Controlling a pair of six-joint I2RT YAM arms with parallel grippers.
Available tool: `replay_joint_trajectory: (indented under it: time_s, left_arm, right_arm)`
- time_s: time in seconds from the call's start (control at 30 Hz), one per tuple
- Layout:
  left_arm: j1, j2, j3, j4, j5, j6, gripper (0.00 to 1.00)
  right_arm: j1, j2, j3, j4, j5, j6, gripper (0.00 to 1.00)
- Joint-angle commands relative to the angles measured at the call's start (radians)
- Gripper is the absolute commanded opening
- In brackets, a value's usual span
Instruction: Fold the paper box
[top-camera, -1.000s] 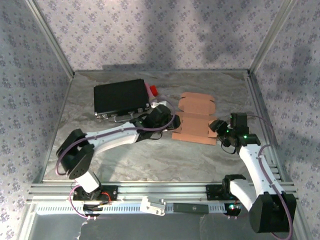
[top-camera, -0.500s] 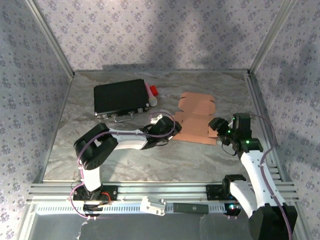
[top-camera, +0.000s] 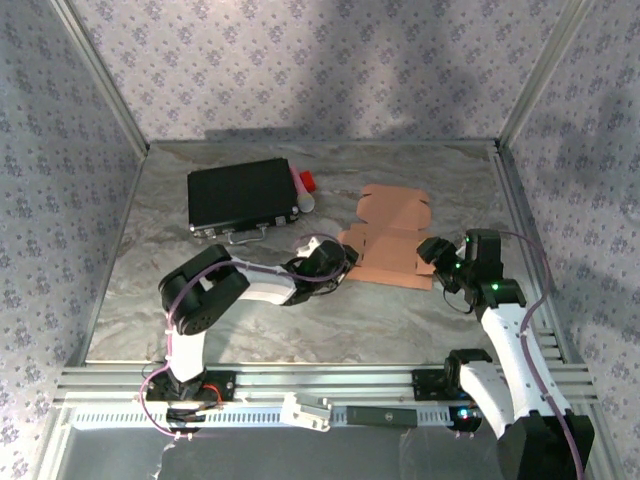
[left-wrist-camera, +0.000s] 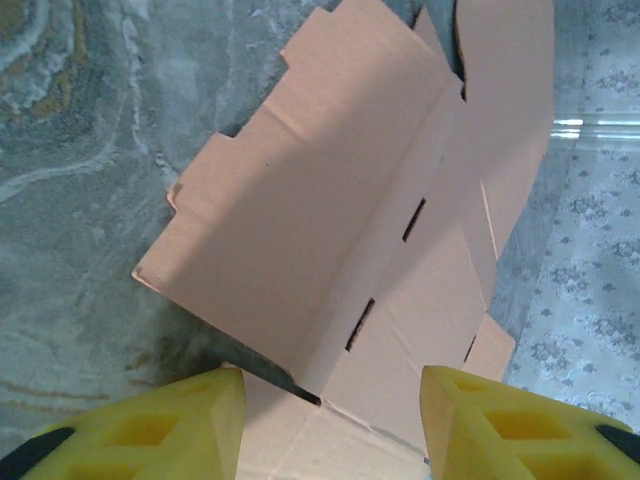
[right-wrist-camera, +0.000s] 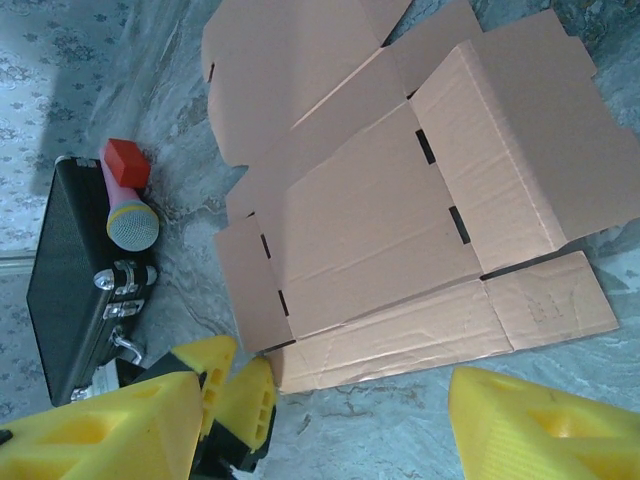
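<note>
The paper box (top-camera: 388, 240) is a salmon-orange die-cut sheet lying open on the table, its creased panels lifting a little. My left gripper (top-camera: 343, 262) is at the sheet's near left corner. In the left wrist view its yellow fingers (left-wrist-camera: 150, 425) stand apart with that corner of the paper box (left-wrist-camera: 330, 230) between them, and the left gripper (left-wrist-camera: 330, 425) is open. My right gripper (top-camera: 433, 256) is at the sheet's right edge, open. In the right wrist view the right gripper (right-wrist-camera: 330, 430) hangs over bare table just in front of the paper box (right-wrist-camera: 380, 220).
A black flat case (top-camera: 243, 195) lies at the back left with a pink microphone (right-wrist-camera: 130, 205) with a red end beside it. Aluminium rails (top-camera: 520, 210) and patterned walls bound the table. Bare marbled table (top-camera: 380, 320) stretches in front of the sheet.
The left arm has folded its elbow in and brought its gripper to the sheet's near left corner, jaws narrowing. The right gripper has barely shifted.
</note>
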Motion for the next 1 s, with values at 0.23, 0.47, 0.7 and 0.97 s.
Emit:
replay_joint_trajectory:
  time_s: [0.23,0.47,0.7,0.97]
  left_arm:
    - [0.004,0.015,0.018,0.055,-0.081,-0.007,0.34]
    - [0.011,0.034,0.027,0.065,-0.089,-0.019,0.28]
    - [0.018,0.051,0.013,0.114,-0.102,-0.013,0.17]
    - [0.019,0.011,-0.012,0.133,-0.117,0.007,0.00]
  right_arm:
    - [0.014,-0.033,-0.014,-0.023,-0.016,0.011,0.68]
    - [0.025,-0.039,-0.023,-0.016,-0.009,0.015,0.68]
    - [0.033,-0.011,-0.025,0.003,-0.001,0.015,0.68]
    - [0.064,-0.004,-0.061,0.038,0.003,0.058,0.68]
